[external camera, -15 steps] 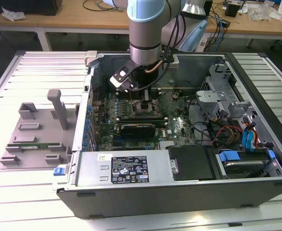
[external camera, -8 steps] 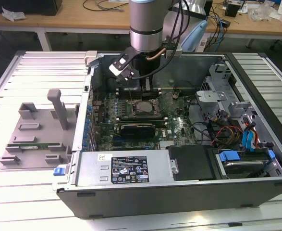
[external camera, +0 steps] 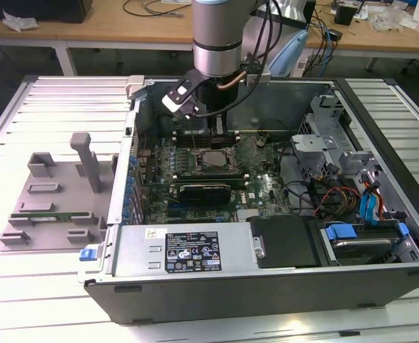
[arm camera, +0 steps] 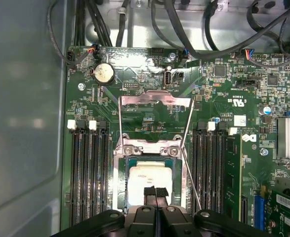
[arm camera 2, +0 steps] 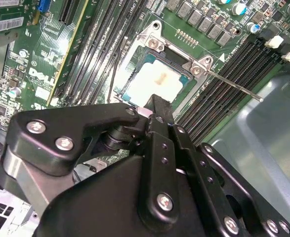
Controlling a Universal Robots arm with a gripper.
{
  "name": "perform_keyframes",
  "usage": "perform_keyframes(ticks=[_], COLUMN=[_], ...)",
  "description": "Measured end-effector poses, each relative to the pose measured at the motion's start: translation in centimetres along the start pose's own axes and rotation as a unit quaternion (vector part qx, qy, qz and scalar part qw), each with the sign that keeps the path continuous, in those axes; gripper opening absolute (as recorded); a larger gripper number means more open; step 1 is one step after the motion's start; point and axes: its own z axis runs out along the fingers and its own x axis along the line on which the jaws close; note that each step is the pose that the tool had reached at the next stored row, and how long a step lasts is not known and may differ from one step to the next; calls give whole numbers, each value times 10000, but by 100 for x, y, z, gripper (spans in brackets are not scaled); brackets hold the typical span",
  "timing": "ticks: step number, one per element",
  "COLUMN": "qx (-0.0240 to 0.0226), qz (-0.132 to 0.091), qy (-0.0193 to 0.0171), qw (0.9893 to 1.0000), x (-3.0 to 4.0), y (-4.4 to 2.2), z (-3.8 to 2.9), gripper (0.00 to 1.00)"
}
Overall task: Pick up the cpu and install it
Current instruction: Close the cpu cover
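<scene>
Step in hand: install. The cpu (arm camera: 147,178) lies flat in the socket (arm camera: 130,165). My fingers (arm camera: 150,196) sit over its edge, pressed together and holding nothing. The load plate (arm camera: 154,100) stands open. I judge that closing it first calls for a clear, straight withdrawal.

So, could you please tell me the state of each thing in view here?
cpu: lying flat in the socket.
Load plate: swung open.
Socket lever: unlatched.
Memory slots: mostly empty.
Computer case: side open.
Hand: shut, over the cpu.
</scene>
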Motion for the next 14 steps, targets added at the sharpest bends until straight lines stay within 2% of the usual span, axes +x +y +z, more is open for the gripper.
perform_keyframes(ticks=[6,7,10,12,14], qx=[2,0,0,0,0], qz=[0,0,0,0,0], qy=[-3,0,0,0,0], qw=[10000,10000,10000,10000,10000], x=[-1,-1,-4,-7,-8], y=[0,2,11,18,22], z=[-11,-38,-184,-313,-375], gripper=[11,11,11,11,11])
